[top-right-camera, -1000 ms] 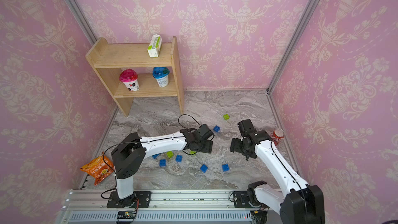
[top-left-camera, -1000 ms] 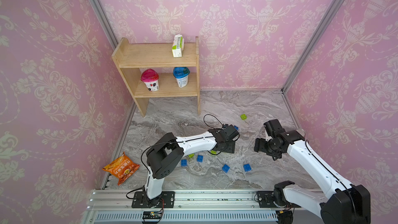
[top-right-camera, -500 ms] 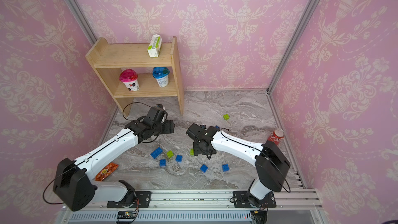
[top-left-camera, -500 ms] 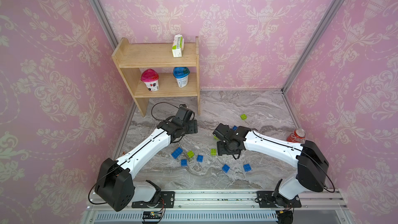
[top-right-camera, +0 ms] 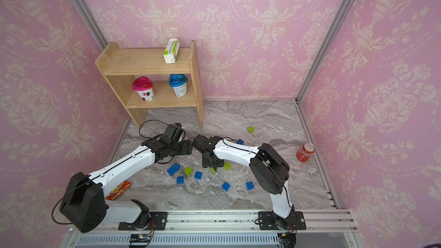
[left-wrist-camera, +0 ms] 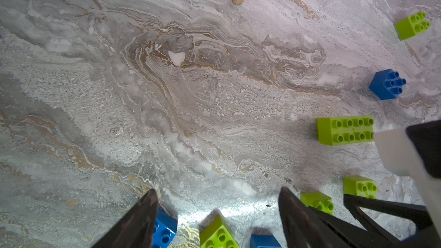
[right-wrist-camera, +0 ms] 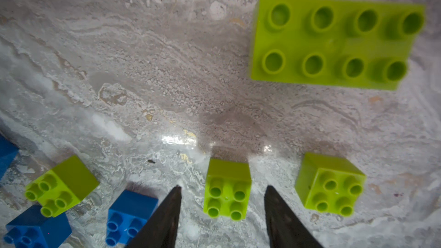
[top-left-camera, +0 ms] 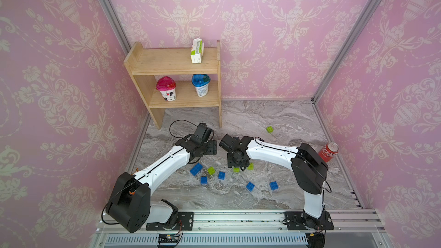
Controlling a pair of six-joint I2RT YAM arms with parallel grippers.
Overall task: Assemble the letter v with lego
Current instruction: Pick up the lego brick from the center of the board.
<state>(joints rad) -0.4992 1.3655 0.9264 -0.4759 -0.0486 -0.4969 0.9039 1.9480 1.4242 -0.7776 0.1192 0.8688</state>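
Right gripper [right-wrist-camera: 223, 187]: jaws apart; we straddle a lime square lego [right-wrist-camera: 228, 199], gap at each edge.
Left gripper [left-wrist-camera: 218, 193]: jaws apart above the marble floor [left-wrist-camera: 167, 115].
Room: neighbour lime brick [right-wrist-camera: 330, 184] near one finger.

The left pincer [left-wrist-camera: 217, 190], tips spread, hangs over marble floor [left-wrist-camera: 167, 106] among scattered lego bricks [left-wrist-camera: 345, 130] (lime and blue).

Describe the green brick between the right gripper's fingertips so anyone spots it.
On the marble floor, find the right gripper, pointing down. The square lime-green brick lies between its fingertips, apart from both. Its green twins sit outside them; other neighbours are blue bricks or a long green brick.
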